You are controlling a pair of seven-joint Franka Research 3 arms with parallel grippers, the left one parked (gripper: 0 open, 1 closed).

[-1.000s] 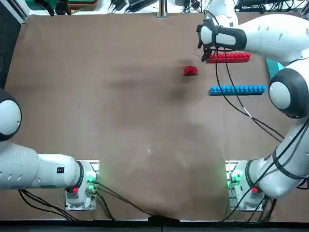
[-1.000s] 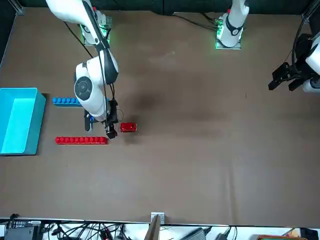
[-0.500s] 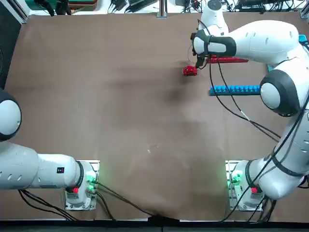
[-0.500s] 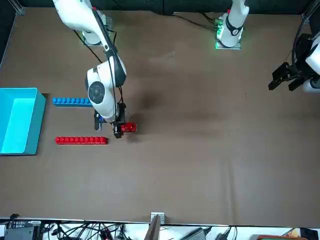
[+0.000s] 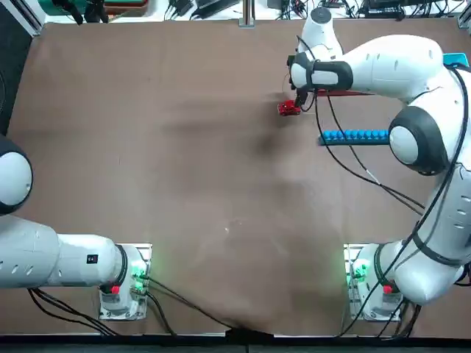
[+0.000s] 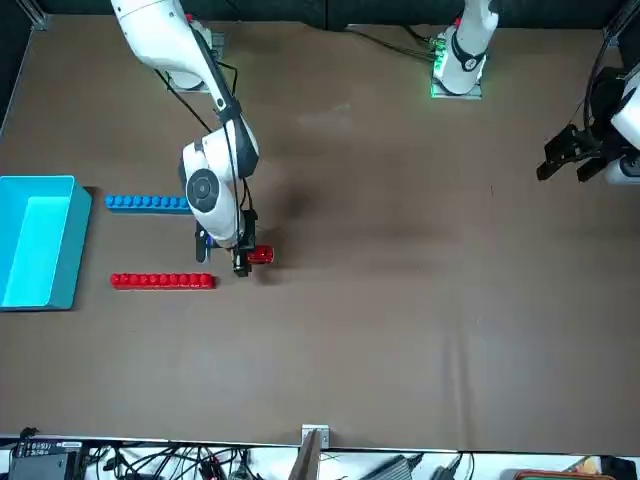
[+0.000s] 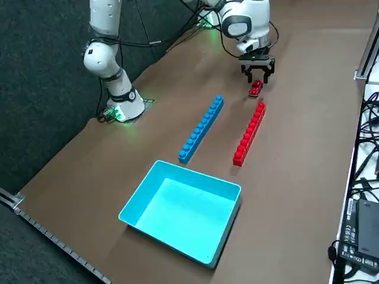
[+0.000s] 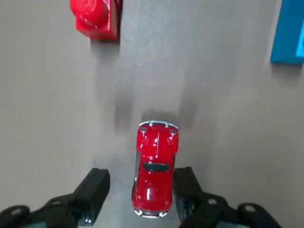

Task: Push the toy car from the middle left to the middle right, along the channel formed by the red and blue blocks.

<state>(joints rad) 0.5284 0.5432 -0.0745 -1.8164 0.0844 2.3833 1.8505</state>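
The tiny red toy car point(image 5: 287, 109) point(image 6: 262, 256) point(image 7: 255, 89) sits just off the near ends of the two bars. My right gripper point(image 5: 299, 101) point(image 6: 240, 266) point(image 7: 257, 75) hangs low over the car's rear. In the wrist view my gripper point(image 8: 141, 190) is open, with one finger point(image 8: 95, 189) on each side of the car point(image 8: 154, 166). The car's nose points toward the gap between the red block's end point(image 8: 95, 16) and the blue block's end point(image 8: 289, 33). The red block point(image 6: 162, 281) point(image 7: 249, 134) and the blue block point(image 5: 355, 135) point(image 6: 146, 203) point(image 7: 201, 129) lie parallel. My arm hides most of the red block in the top view.
A light-blue open bin point(image 6: 38, 240) point(image 7: 183, 210) stands beyond the far ends of the two bars, near the table's right edge. Brown table surface point(image 5: 184, 147) stretches out to the car's left.
My right gripper has moved left from the red block's near end to a spot over the toy car. The car and both bars have stayed put.
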